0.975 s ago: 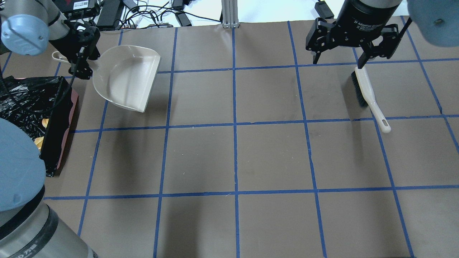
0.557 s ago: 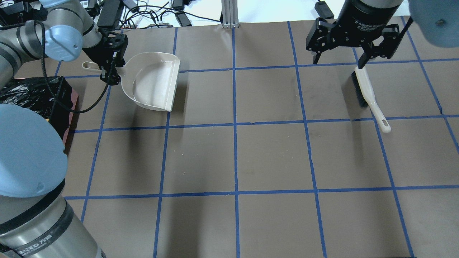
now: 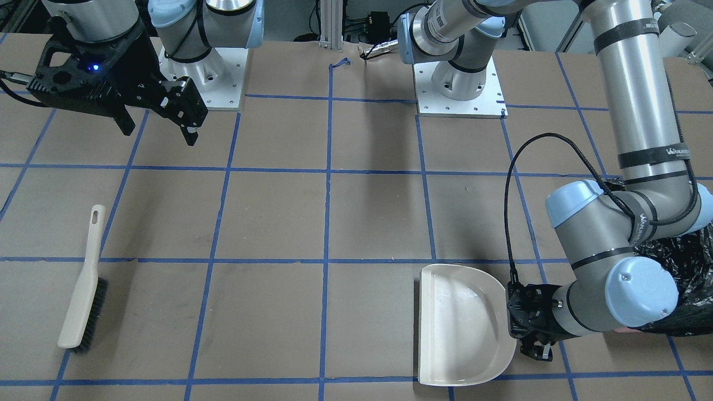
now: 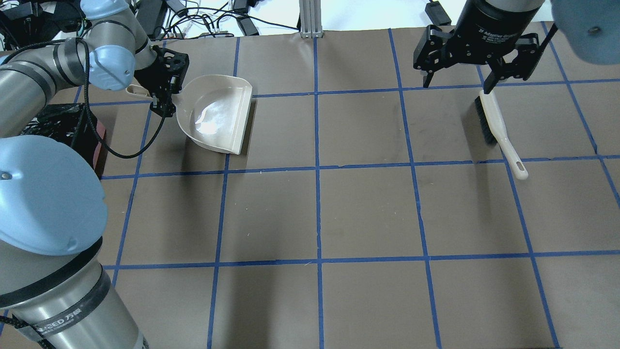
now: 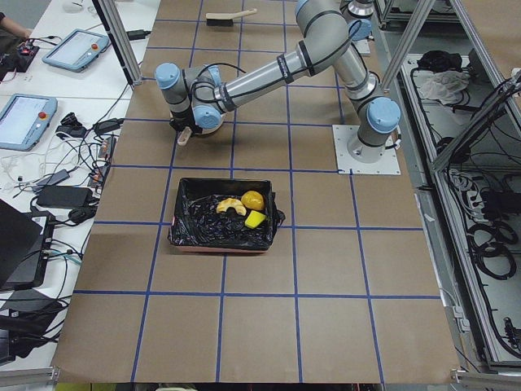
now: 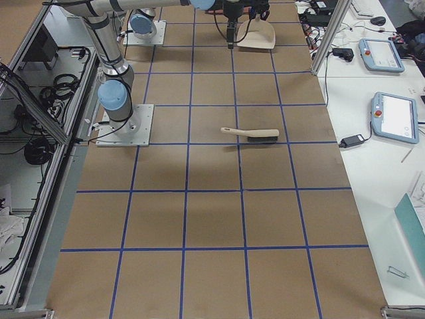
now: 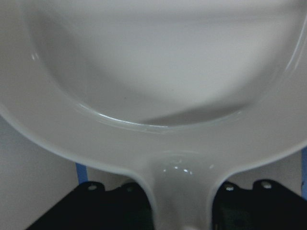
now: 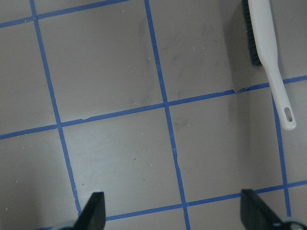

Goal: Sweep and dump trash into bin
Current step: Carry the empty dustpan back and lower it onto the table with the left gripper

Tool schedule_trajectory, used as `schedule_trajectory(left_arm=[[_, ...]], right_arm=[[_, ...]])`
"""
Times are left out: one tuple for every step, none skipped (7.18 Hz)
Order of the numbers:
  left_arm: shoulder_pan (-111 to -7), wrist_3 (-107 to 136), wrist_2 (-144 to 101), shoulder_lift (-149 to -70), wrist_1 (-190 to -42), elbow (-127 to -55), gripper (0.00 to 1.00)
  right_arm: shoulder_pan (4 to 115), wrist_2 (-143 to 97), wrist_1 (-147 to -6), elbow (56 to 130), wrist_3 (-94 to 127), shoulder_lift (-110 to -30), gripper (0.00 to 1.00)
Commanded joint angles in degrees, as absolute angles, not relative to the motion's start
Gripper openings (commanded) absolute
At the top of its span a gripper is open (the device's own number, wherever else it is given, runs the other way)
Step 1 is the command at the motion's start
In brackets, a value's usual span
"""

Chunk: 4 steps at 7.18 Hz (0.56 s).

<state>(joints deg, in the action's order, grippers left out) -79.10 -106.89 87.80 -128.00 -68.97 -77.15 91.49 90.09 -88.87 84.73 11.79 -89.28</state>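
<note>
Exterior left, three trash pieces (image 5: pixel 252 199) (in bin (image 5: pixel 203 234))

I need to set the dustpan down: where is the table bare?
Bare: the whole middle of the table between the cream plastic dustpan and the cream-handled black-bristled brush, and all rows nearest the robot. Crowded only around the black-lined bin and left gripper.

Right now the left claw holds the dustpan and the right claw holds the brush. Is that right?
No. The left claw does hold the dustpan, but the right claw is open and empty; the brush lies on the table. The front-facing view shows this.
</note>
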Motion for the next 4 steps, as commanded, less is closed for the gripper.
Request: schedule_trajectory(left_arm=[[-79.6,-107.3,87.6,-128.8,-68.8,-77.4,0.00],[-80.1,-107.1,87.7,-128.7,-68.9,-77.4,0.00],[-80.2,-107.0,87.7,-128.7,-68.9,-77.7,0.00],[-80.2,-106.4,88.1,-128.4,-69.2,-77.7,0.00]], right_arm=[[91.5,90.1,-88.9,85.0,11.7,-89.3,1.00],[91.5,90.0,-88.9,85.0,11.7,-89.3,1.00],[91.5,90.1,-88.9,85.1,11.7,-89.3,1.00],[91.5,90.0,-89.0,85.1,11.7,-89.3,1.00]])
